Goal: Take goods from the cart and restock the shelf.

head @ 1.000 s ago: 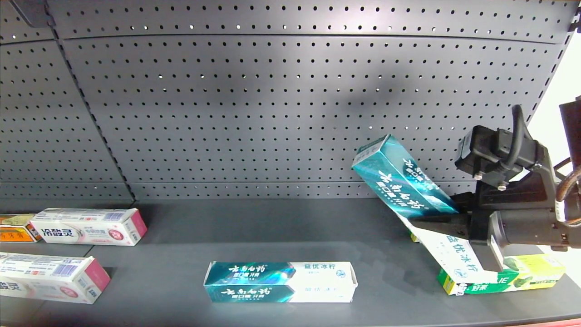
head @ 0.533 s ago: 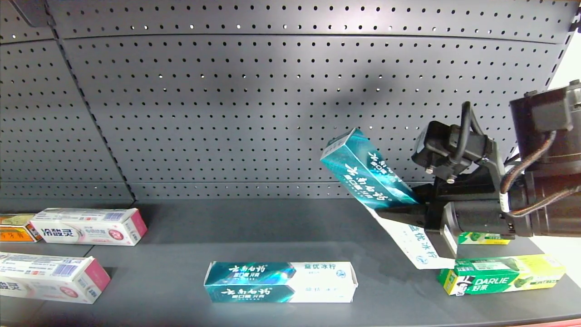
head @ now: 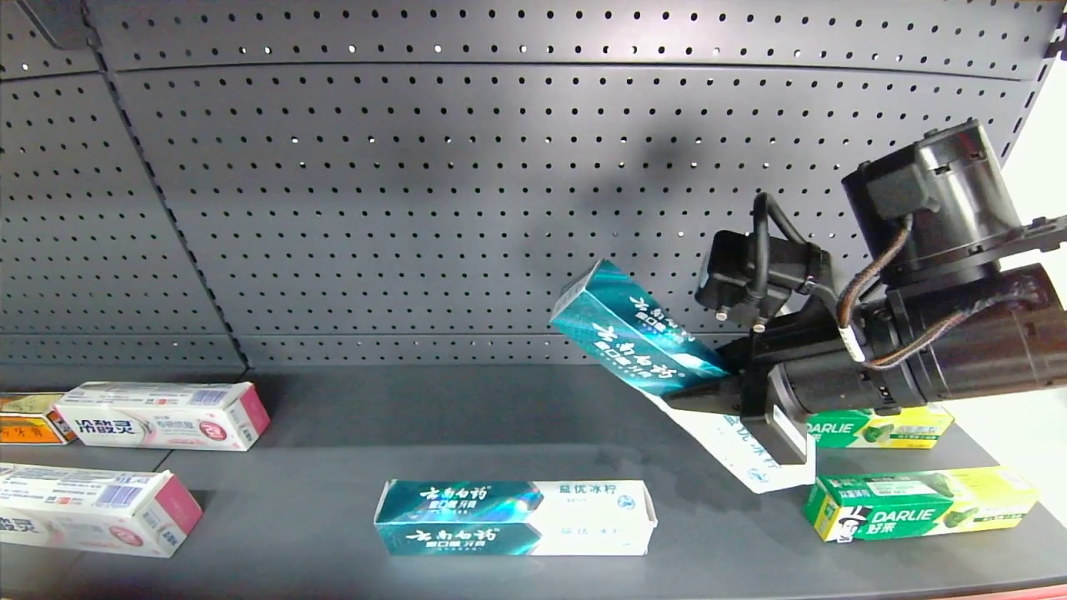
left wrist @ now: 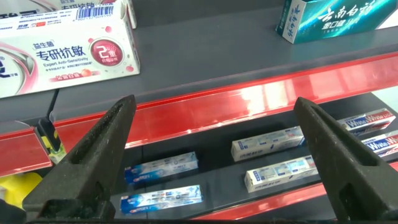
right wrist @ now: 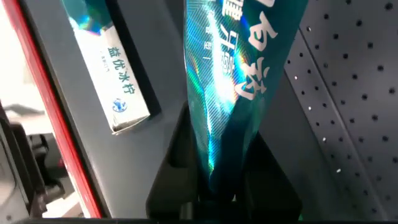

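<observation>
One box (head: 627, 333) tight in right claw (head: 708, 381)

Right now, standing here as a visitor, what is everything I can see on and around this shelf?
Flat teal-and-white box: one, front middle of the shelf.
Held teal-and-white box: one, tilted above the shelf's right part.
Pink-and-white boxes: two, lying at the shelf's left.
Orange box: one, far left edge.
Green-and-yellow boxes: two, lying at the right.
Pegboard: one, grey, behind the shelf.
Red rail: one, along the shelf's front edge.
Blue and white boxes: several, on a lower level below the rail.
Right gripper: black, shut on the held box.
Left gripper: black, open, in front of the red rail.
</observation>
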Robot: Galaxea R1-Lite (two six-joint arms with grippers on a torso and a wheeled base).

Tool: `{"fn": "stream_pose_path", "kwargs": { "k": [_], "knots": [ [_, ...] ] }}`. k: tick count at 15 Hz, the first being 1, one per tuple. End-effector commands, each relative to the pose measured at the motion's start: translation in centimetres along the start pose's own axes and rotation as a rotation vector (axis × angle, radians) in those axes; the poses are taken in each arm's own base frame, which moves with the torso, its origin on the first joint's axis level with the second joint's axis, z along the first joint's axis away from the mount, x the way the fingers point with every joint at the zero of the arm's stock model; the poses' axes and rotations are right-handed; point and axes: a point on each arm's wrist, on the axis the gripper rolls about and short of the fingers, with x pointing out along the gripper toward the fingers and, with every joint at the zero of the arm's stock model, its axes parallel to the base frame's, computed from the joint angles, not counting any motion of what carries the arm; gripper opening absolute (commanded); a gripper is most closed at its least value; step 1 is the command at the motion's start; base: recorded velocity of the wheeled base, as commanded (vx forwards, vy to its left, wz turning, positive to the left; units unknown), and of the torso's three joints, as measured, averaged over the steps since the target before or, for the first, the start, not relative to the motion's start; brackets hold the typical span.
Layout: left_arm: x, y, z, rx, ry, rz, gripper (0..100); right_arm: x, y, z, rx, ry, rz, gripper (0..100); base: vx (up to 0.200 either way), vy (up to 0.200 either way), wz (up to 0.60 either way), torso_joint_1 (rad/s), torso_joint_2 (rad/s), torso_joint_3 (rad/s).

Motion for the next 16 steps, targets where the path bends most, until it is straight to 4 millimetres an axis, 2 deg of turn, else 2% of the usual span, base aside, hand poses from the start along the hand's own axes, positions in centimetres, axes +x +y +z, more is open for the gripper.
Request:
{"fn": "stream_pose_path", "kwargs": {
  "k": [1, 3, 6, 9, 16],
  "knots": [
    [0.0, 0.0, 0.0, 0.0, 0.002, 0.0, 100, 0.9, -0.4, 0.8, -0.014, 0.009, 0.015, 0, 0.0, 0.0, 0.0, 0.0, 0.0, 0.0],
    [0.0, 0.0, 0.0, 0.0, 0.002, 0.0, 100, 1.2, -0.9, 1.4, -0.059, 0.059, 0.046, 0, 0.0, 0.0, 0.0, 0.0, 0.0, 0.0],
    [0.0, 0.0, 0.0, 0.0, 0.002, 0.0, 100, 2.9, -1.4, 1.8, -0.083, 0.08, 0.058, 0, 0.0, 0.0, 0.0, 0.0, 0.0, 0.0],
    [0.0, 0.0, 0.0, 0.0, 0.002, 0.0, 100, 3.7, -1.0, 1.3, -0.083, 0.097, 0.077, 0, 0.0, 0.0, 0.0, 0.0, 0.0, 0.0],
    [0.0, 0.0, 0.0, 0.0, 0.002, 0.0, 100, 4.7, -1.5, 0.2, -0.067, 0.115, 0.072, 0, 0.0, 0.0, 0.0, 0.0, 0.0, 0.0]
  ]
}}
